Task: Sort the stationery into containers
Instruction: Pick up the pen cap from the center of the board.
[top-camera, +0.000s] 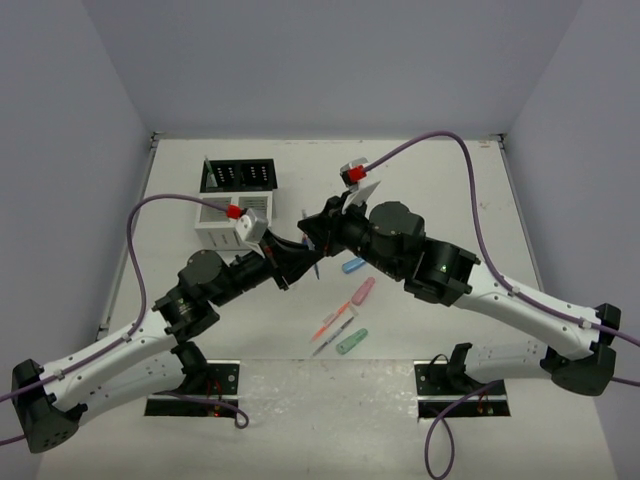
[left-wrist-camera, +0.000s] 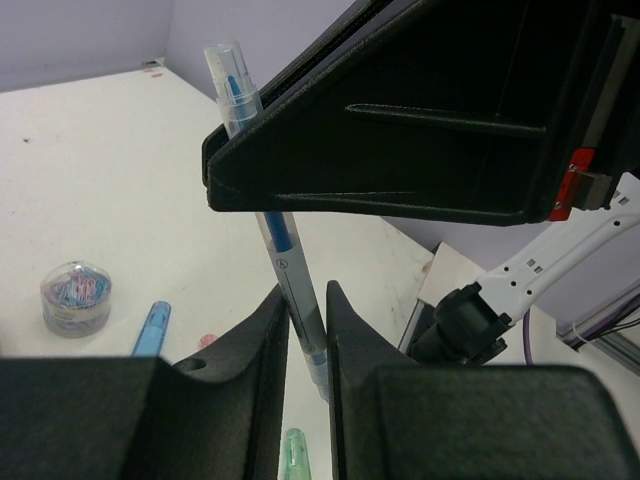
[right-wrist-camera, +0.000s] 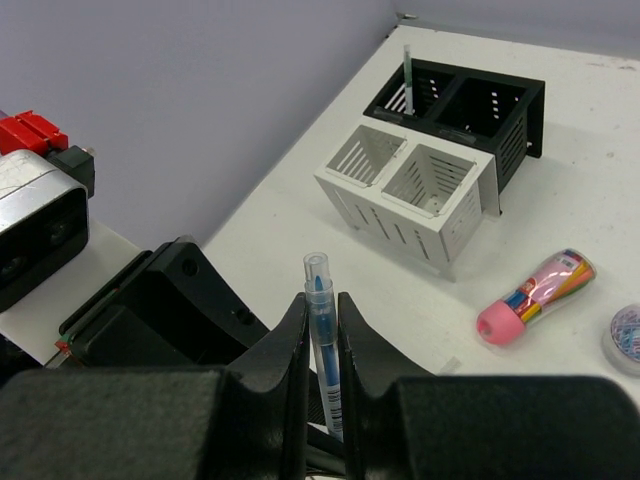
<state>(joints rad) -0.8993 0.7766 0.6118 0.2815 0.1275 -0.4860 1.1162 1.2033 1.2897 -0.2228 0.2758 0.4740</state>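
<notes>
A blue pen (right-wrist-camera: 322, 330) stands upright between both grippers above the table's middle. My right gripper (right-wrist-camera: 320, 298) is shut on its capped upper part. My left gripper (left-wrist-camera: 302, 290) stands slightly open around the pen's lower barrel (left-wrist-camera: 285, 260), with a sliver of gap beside it. In the top view the two grippers meet nose to nose, the left gripper (top-camera: 298, 262) below the right gripper (top-camera: 320, 232). The containers stand at the back left: a black rack (top-camera: 238, 175) joined to a white slatted box (top-camera: 222, 228). One thin pen (right-wrist-camera: 407, 80) stands in the rack.
Loose on the table lie a blue capsule (top-camera: 353, 265), a pink capsule (top-camera: 361, 291), a green capsule (top-camera: 351, 341), an orange pen (top-camera: 330, 322) and a grey pen (top-camera: 333, 338). A pink patterned tube (right-wrist-camera: 535, 297) and a small round clear tub lie near the box.
</notes>
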